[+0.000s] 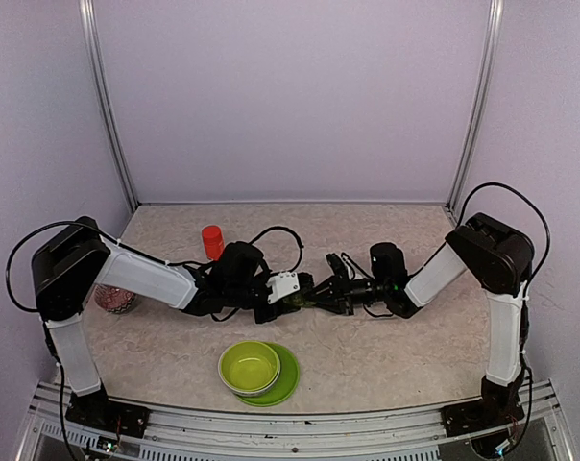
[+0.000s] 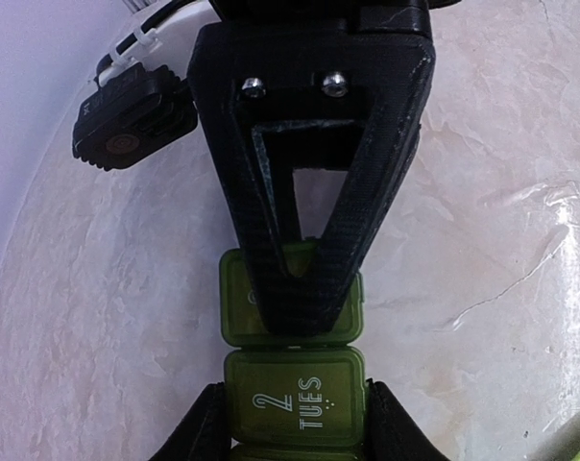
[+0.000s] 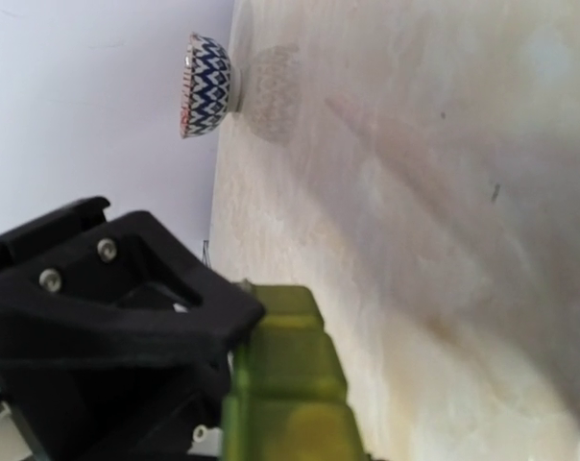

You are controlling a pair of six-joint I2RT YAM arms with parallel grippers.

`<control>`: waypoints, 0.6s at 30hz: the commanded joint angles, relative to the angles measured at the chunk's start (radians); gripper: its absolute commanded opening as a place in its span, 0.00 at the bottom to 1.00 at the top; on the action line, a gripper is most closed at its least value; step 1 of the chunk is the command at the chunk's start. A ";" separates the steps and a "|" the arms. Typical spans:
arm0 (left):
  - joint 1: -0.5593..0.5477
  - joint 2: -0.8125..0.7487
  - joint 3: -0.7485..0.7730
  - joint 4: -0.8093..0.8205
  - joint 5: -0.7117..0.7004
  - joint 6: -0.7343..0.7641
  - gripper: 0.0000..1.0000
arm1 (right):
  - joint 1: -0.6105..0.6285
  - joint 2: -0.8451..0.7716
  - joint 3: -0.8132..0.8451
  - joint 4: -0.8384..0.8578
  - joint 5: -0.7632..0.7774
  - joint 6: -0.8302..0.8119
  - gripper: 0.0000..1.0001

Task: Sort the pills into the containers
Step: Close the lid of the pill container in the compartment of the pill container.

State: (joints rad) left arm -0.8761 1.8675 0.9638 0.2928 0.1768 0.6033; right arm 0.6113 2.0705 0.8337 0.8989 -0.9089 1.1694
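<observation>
Now containers [image 2: 290,389] lidded, contents hidden, clamped in left hand [image 2: 298,427].

Eyes on the containers [image 2: 292,399]: one olive-green, slightly see-through plastic strip of joined square compartments with rounded corners. Every lid I can see is down. The middle lid faces up and reads "2 TUES" in pale print. The strip sits mid-table, running lengthwise between my two arms. My left gripper [image 2: 292,432] pinches the TUES compartment by its sides. My right gripper [image 1: 319,293] is clamped over the end compartment, one finger flat across its lid. Whether the strip touches the table, I can't tell.
</observation>
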 commanded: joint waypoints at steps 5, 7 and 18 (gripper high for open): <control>-0.007 -0.036 -0.007 0.024 0.000 -0.008 0.33 | 0.008 0.014 -0.005 0.071 -0.048 0.001 0.03; -0.012 -0.036 -0.010 0.032 -0.007 -0.005 0.38 | 0.008 0.017 -0.008 0.088 -0.049 0.018 0.04; -0.047 -0.037 -0.038 0.074 -0.115 0.040 0.59 | 0.008 -0.008 -0.010 0.080 -0.043 0.041 0.06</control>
State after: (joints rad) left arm -0.9077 1.8629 0.9516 0.3141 0.1127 0.6235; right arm 0.6128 2.0743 0.8288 0.9512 -0.9283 1.2144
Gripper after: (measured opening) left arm 0.560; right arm 0.244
